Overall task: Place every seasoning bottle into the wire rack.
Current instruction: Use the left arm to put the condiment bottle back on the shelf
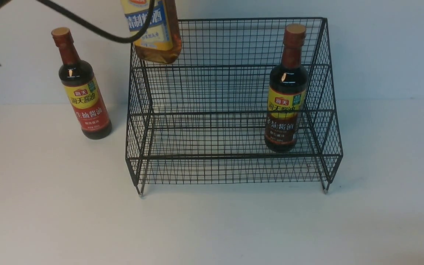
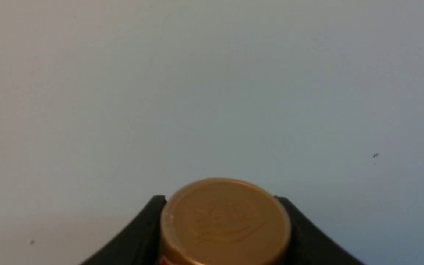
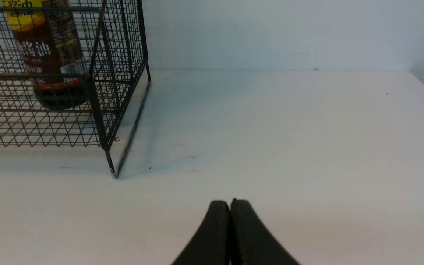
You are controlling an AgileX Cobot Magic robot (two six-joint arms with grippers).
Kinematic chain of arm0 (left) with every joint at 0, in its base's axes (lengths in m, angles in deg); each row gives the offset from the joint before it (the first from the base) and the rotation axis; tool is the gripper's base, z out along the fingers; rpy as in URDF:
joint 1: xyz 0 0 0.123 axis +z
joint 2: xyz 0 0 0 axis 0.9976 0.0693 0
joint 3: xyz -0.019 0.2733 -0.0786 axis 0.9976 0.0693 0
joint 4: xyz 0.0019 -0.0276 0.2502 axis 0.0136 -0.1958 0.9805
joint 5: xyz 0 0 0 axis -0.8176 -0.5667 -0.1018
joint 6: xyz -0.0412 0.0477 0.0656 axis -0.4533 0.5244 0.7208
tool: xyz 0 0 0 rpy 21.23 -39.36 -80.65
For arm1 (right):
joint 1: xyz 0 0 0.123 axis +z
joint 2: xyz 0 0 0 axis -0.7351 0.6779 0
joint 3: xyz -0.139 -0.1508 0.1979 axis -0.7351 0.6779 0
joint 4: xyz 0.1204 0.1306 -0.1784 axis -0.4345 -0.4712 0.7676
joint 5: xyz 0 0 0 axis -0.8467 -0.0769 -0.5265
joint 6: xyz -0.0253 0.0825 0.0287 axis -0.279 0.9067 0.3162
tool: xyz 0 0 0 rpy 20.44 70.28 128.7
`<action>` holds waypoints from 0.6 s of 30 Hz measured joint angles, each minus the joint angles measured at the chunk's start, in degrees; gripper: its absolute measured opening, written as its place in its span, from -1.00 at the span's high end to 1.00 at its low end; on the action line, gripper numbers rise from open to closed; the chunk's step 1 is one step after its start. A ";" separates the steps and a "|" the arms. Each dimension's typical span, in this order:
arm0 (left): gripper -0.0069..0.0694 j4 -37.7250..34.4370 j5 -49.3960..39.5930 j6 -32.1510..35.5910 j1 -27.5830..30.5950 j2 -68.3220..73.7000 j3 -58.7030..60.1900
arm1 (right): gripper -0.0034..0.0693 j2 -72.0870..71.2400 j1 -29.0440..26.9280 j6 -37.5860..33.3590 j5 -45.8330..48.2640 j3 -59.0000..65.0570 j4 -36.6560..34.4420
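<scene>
Noting the amber bottle (image 1: 156,33) aloft at the upper left corner of the wire rack (image 1: 234,157), slightly tilted, yellow-blue label facing forward, top cut off by the edge of the front view. Base showing in front of the rack's upper mesh; unable to tell how far forward of the rack. Crossed in front by a black cable (image 1: 94,27).

Grasped at the neck by the left fingers (image 2: 138,239), one on each side just under the gold cap (image 2: 225,221), as the left wrist view shows. Only bare wall behind.

Finding the brown-band soy bottle (image 1: 285,92) inside the rack, upright on the lower tier, close to the rack's right side wall.

Finding the red-band soy bottle (image 1: 83,84) outside the rack, standing on the table (image 1: 50,221) near the rack's left side, apart from the mesh.

Locating the right fingers (image 3: 219,228) low over the table, forward and to the right of the rack's front right foot, apart from it. Clenched tip to tip, with nothing between them.
</scene>
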 joint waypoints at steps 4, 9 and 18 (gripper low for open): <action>0.01 0.00 -1.30 0.00 0.00 2.98 -3.53 | 0.95 0.00 0.00 0.00 0.00 0.00 0.00; 0.01 0.00 -2.14 0.06 0.00 6.33 -6.19 | 0.95 0.00 0.00 0.00 0.00 0.00 0.00; 0.01 -0.13 -6.45 5.04 0.00 8.19 -6.18 | 0.95 0.00 0.00 0.00 0.00 0.00 0.00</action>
